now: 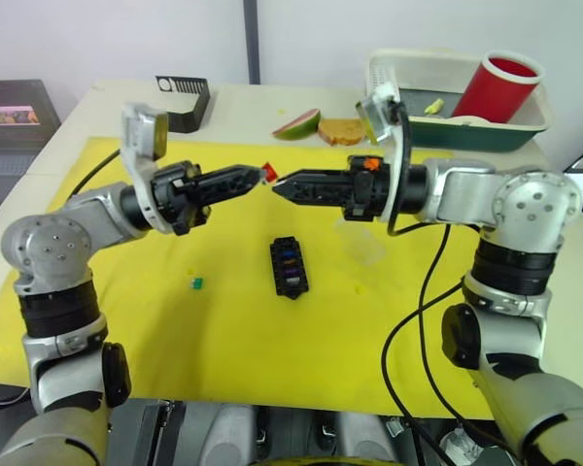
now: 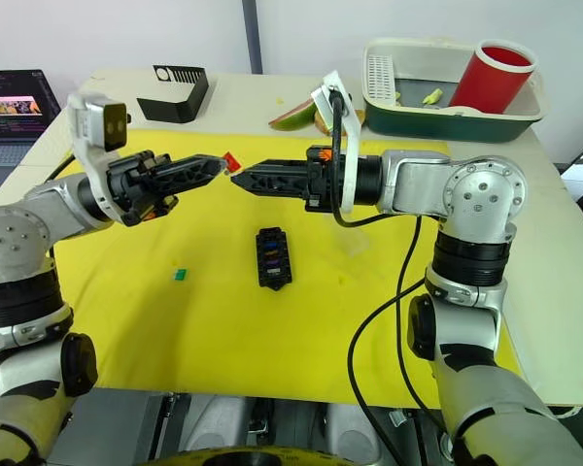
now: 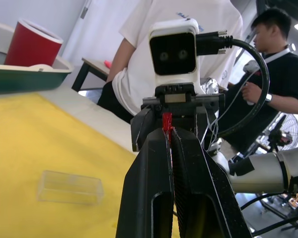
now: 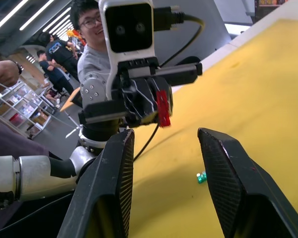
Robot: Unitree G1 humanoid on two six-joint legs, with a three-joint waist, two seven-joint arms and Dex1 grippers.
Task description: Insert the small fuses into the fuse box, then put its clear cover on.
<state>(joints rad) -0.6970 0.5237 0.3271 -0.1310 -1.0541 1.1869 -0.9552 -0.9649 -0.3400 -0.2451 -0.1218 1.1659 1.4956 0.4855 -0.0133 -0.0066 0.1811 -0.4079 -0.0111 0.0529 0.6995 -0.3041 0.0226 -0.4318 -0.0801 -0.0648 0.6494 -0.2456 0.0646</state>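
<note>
yellow mat (image 1: 223,340) covers most of the pale counter (image 1: 97,102). a white-and-green dish tub (image 1: 510,131) sits at two o'clock with a red cup (image 1: 498,87) standing in it; a black slotted holder (image 1: 187,102) lies at eleven o'clock, and a mango slice (image 1: 297,124) with a piece of bread (image 1: 341,131) lies at twelve o'clock. above the mat's centre the two arms meet tip to tip. the left gripper (image 1: 257,177) is clamped shut on a red fuse (image 1: 269,172), which sticks out past its fingertips. the right gripper (image 1: 281,185) faces it with jaws spread apart, holding nothing, its tips just beside the fuse. the fuse box (image 1: 289,266) lies flat at the mat's centre, with several coloured fuses seated in its slots. the clear cover (image 3: 70,187) rests on the mat towards three o'clock of the box. a green fuse (image 1: 196,283) lies loose on the mat at nine o'clock of the box.
</note>
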